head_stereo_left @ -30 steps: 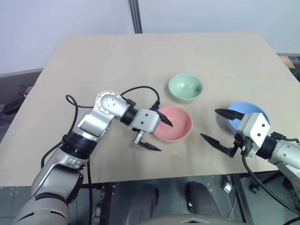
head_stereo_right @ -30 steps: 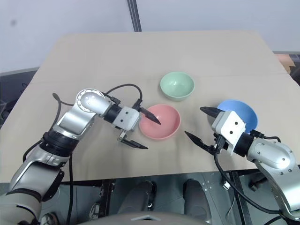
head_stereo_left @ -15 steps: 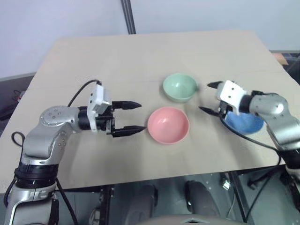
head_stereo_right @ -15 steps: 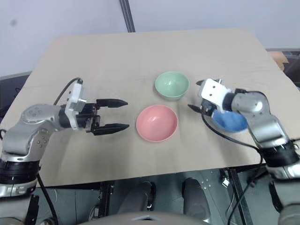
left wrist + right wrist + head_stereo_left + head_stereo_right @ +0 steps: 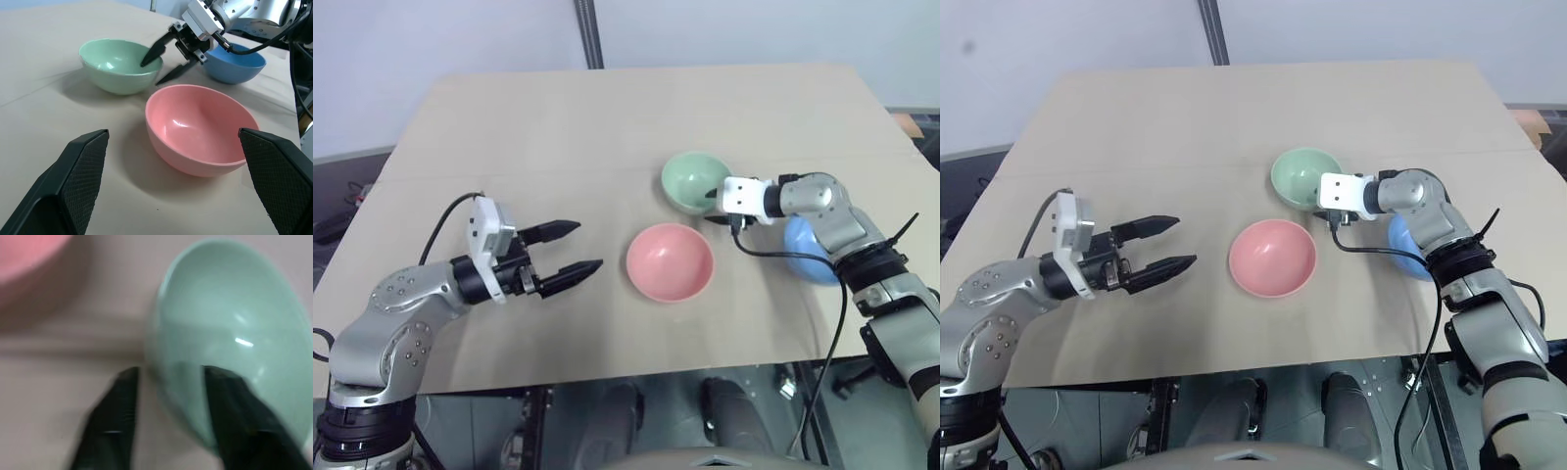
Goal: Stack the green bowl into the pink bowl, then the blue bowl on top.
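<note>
Mint-green and glossy, the small round green bowl [image 5: 698, 182] sits upright on the tan wooden table [image 5: 607, 117], at the far side of the group. The right gripper [image 5: 163, 61] straddles its near rim, one black finger inside and one outside against the wall. The fingers look narrowed around the rim, though whether they already pinch it firmly I cannot tell. That rim grip seems chosen because the smooth rounded wall offers nothing else to grab.

The small round salmon-pink bowl [image 5: 670, 261] stands nearer the robot, just beside the green one but apart from it, mouth up, ready to receive it. The small round sky-blue bowl [image 5: 234, 62] rests to the right, partly behind the right forearm. All three bowls look empty, so no stacking has begun.

The left gripper [image 5: 566, 249] hovers over bare table well left of the pink bowl, fingers spread wide and holding nothing, probably parked clear of the right arm's path.
</note>
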Motion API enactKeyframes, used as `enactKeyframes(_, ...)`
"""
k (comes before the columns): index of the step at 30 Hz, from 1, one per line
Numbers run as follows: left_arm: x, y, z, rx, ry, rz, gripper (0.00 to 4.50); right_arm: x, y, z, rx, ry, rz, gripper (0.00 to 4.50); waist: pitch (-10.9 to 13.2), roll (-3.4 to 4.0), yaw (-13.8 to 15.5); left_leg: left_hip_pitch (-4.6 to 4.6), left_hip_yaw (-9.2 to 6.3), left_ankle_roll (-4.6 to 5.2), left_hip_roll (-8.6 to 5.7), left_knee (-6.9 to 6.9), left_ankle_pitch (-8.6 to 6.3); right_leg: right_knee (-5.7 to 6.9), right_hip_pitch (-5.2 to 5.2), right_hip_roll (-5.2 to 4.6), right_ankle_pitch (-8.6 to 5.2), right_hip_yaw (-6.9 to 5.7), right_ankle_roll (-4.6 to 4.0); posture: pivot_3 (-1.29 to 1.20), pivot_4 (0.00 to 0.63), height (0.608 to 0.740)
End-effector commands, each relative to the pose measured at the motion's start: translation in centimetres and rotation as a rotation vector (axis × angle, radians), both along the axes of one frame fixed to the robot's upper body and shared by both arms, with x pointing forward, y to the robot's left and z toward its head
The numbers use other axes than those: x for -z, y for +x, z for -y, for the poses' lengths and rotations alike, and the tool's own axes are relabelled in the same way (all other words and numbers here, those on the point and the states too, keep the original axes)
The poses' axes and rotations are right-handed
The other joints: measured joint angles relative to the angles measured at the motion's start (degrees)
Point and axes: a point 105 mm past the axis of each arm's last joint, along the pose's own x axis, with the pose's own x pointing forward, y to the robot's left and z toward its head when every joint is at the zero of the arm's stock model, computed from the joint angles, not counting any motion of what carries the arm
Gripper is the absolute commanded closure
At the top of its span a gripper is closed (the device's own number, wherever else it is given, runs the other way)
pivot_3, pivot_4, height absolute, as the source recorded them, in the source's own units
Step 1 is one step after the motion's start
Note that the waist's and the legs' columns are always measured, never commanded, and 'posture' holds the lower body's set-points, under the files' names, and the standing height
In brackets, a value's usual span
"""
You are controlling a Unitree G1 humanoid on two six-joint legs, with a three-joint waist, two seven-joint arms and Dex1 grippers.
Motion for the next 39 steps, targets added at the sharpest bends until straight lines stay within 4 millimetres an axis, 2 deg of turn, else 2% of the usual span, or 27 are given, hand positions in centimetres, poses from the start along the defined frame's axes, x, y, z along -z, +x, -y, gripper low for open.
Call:
enactKeyframes(1, -1.0, -0.5, 0.3, 0.005, -0.002, 0.061, 0.0, -1.5, 0.1, -0.6, -0.047, 0.003, 0.052, 4.42, 0.0, 0.01, -0.1, 0.01, 0.01, 0.0, 0.0, -0.01, 0.0, 0.02, -0.02, 0.0, 0.0, 0.02, 0.0, 0.0, 0.15, 0.74)
enactKeyframes(5, -0.8, -0.4, 0.4, 0.002, -0.007, 0.065, 0.0, -2.1, -0.1, -1.0, -0.078, -0.004, 0.088, 4.42, 0.01, 0.01, -0.08, 0.0, 0.05, 0.0, 0.01, -0.02, 0.0, 0.05, -0.08, 0.02, 0.01, 0.06, -0.01, 0.0, 0.15, 0.74)
enactKeyframes(8, -0.6, -0.2, 0.4, 0.0, -0.012, 0.065, 0.0, -4.5, -1.1, -1.7, -0.129, 0.072, 0.113, 4.42, 0.01, 0.02, -0.06, 0.0, 0.05, 0.0, 0.01, -0.02, 0.0, 0.05, -0.07, 0.02, 0.01, 0.06, -0.01, 0.0, 0.15, 0.74)
enactKeyframes(11, -0.2, 0.0, 0.4, -0.001, -0.014, 0.06, 0.0, -6.9, -4.0, -2.5, -0.233, 0.141, 0.093, 4.42, 0.02, 0.04, 0.0, -0.05, -0.01, 0.0, 0.02, -0.03, 0.0, 0.05, -0.13, 0.01, 0.01, 0.07, -0.01, 0.0, 0.15, 0.74)
enactKeyframes(14, 0.6, 0.9, -0.1, -0.026, 0.001, 0.057, 0.0, -8.6, -8.6, -3.7, -0.344, 0.21, 0.018, 4.42, 0.02, 0.04, 0.26, -0.07, -0.22, 0.01, 0.03, -0.06, -0.03, 0.02, -0.14, 0.01, 0.01, 0.06, -0.01, 0.0, 0.15, 0.74)
enactKeyframes(17, 0.7, 1.8, -0.3, -0.039, 0.0, 0.063, 0.0, -8.4, -11.8, -4.4, -0.393, 0.204, -0.048, 4.42, 0.02, 0.03, 0.5, -0.07, -0.3, 0.2, 0.03, -0.06, -0.15, 0.01, -0.12, 0.0, 0.01, 0.02, -0.01, 0.0, 0.15, 0.74)
enactKeyframes(21, 0.8, 2.8, -0.4, -0.036, 0.0, 0.07, 0.0, -6.3, -13.4, -5.1, -0.378, 0.134, -0.105, 4.42, 0.01, 0.02, 0.66, -0.03, -0.26, 0.22, 0.0, -0.01, -0.16, 0.06, -0.08, -0.01, 0.01, -0.01, 0.0, 0.0, 0.15, 0.74)
enactKeyframes(24, 0.8, 3.1, 0.0, -0.015, 0.001, 0.08, 0.0, -4.5, -13.0, -5.7, -0.358, 0.067, -0.106, 3.55, 0.0, 0.03, 0.51, 0.01, -0.14, 0.22, 0.02, -0.01, -0.16, 0.09, -0.08, 0.0, 0.01, 0.01, -0.01, 0.0, 0.15, 0.74)
enactKeyframes(26, 0.8, 3.2, 0.4, -0.001, 0.001, 0.083, 0.0, -3.7, -12.7, -5.4, -0.338, 0.019, -0.093, 2.78, 0.0, 0.02, 0.52, 0.02, -0.07, 0.22, 0.01, 0.0, -0.15, 0.12, -0.08, 0.01, 0.01, -0.01, -0.01, 0.0, 0.15, 0.74)
enactKeyframes(29, 0.7, 3.6, 0.5, 0.007, -0.008, 0.082, 0.0, -4.7, -12.2, -4.5, -0.27, 0.053, -0.032, 1.42, 0.0, 0.02, 0.64, -0.04, -0.07, 0.2, 0.0, 0.04, -0.14, 0.12, -0.09, -0.01, 0.01, -0.02, -0.01, 0.0, 0.15, 0.74)
enactKeyframes(30, 0.8, 3.7, 0.6, 0.011, -0.007, 0.082, 0.0, -5.3, -12.1, -4.1, -0.243, 0.078, -0.018, 0.79, 0.0, 0.02, 0.66, -0.05, -0.09, 0.2, -0.01, 0.04, -0.14, 0.11, -0.09, -0.02, 0.01, -0.02, -0.01, 0.0, 0.15, 0.74)
enactKeyframes(31, 0.8, 3.8, 0.7, 0.017, -0.009, 0.083, 0.0, -5.9, -12.1, -3.6, -0.199, 0.124, -0.016, 0.54, 0.0, 0.02, 0.83, -0.05, -0.09, 0.2, -0.01, 0.04, -0.14, 0.11, -0.09, -0.02, 0.01, -0.02, -0.01, 0.0, 0.15, 0.74)
enactKeyframes(38, 0.8, 3.6, 2.0, 0.095, -0.024, 0.092, 0.0, -8.6, -11.5, 1.0, 0.189, 0.364, -0.022, 0.54, 0.0, 0.01, 1.57, -0.1, -0.22, 0.21, -0.03, 0.03, -0.15, 0.03, -0.1, -0.05, 0.01, -0.03, -0.01, 0.0, 0.15, 0.74)
enactKeyframes(39, 0.8, 3.5, 2.1, 0.111, -0.019, 0.095, 0.0, -8.2, -10.9, 2.8, 0.331, 0.363, 0.022, 0.54, -0.01, 0.01, 1.58, -0.11, -0.22, 0.21, -0.03, 0.03, -0.15, 0.03, -0.09, -0.05, 0.01, -0.05, -0.01, 0.0, 0.15, 0.74)
